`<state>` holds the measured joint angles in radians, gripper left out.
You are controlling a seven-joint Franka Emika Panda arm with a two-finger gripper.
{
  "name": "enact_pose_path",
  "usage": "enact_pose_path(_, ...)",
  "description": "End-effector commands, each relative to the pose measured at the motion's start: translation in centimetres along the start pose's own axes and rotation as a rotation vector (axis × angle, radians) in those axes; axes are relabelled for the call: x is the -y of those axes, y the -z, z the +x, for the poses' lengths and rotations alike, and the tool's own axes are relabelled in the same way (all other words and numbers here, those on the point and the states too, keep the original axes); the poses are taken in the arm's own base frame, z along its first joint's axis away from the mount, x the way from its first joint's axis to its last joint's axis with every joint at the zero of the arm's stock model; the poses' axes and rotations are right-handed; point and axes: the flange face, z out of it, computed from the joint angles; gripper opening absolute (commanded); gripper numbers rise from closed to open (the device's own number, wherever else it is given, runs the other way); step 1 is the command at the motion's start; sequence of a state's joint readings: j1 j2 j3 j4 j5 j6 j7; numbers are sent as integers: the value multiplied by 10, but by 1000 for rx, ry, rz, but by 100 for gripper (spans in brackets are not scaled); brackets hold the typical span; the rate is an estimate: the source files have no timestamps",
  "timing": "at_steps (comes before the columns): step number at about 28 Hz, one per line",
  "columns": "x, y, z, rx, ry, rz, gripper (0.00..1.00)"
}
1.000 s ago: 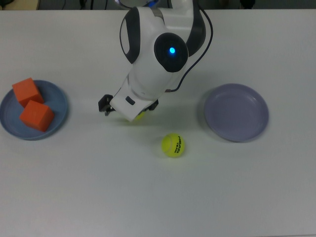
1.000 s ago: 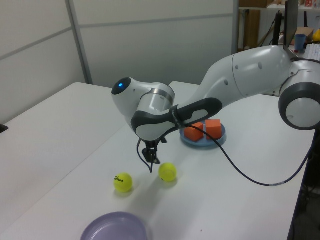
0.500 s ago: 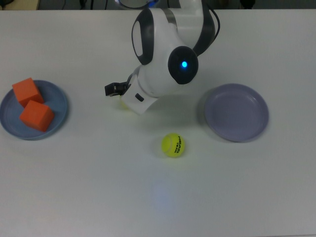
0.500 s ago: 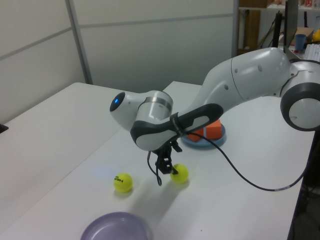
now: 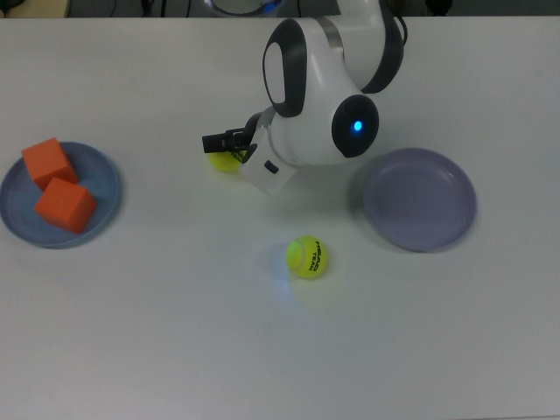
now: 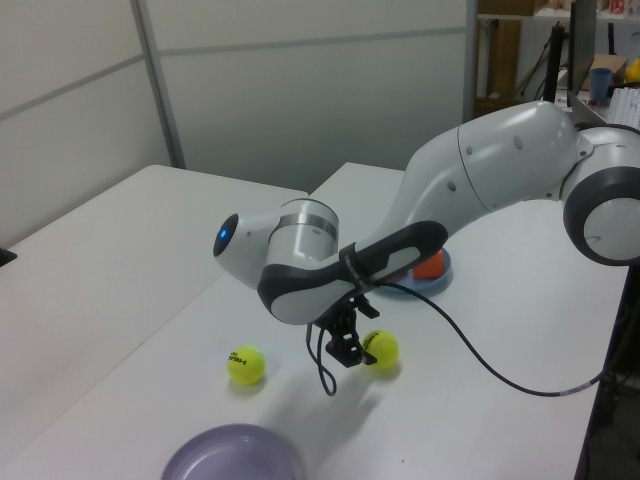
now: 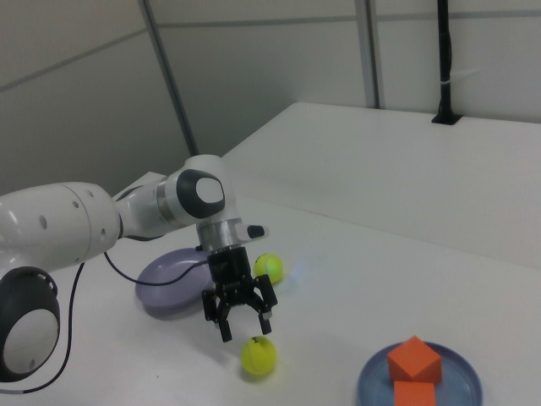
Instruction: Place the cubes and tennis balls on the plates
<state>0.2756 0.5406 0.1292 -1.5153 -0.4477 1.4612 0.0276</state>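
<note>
My gripper [image 5: 224, 147] [image 7: 243, 326] is open, its fingers spread just above one tennis ball [image 5: 227, 162] [image 7: 259, 356] [image 6: 382, 350] and holding nothing. The other tennis ball [image 5: 307, 258] [image 7: 268, 267] [image 6: 246, 365] lies loose on the table, between the arm and the table's near edge in the top view. Both orange cubes [image 5: 45, 162] [image 5: 65, 204] sit on the light blue plate [image 5: 103, 188] [image 7: 456, 372] at the top view's left. The lavender plate [image 5: 420, 199] [image 6: 232, 458] [image 7: 165, 275] at the top view's right holds nothing.
The white arm's bulky wrist and elbow [image 5: 319, 96] hang over the table's middle, with a black cable [image 6: 500, 355] trailing from them. In the left view the arm hides most of the blue plate. A grey wall panel stands behind the table.
The arm has swung toward the top view's upper right. The ball under the gripper has shifted toward the top view's top, and the gripper has stayed over it. The other ball has not moved.
</note>
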Motion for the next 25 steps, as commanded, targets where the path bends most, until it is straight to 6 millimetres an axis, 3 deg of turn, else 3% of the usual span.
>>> enact_pose_path(1,-4,-25,-9,79,30,-43,100)
enact_pose_path(11,10,-64,-13,221,87,-80,100)
enact_pose_path(25,22,-69,18,90,103,-90,100)
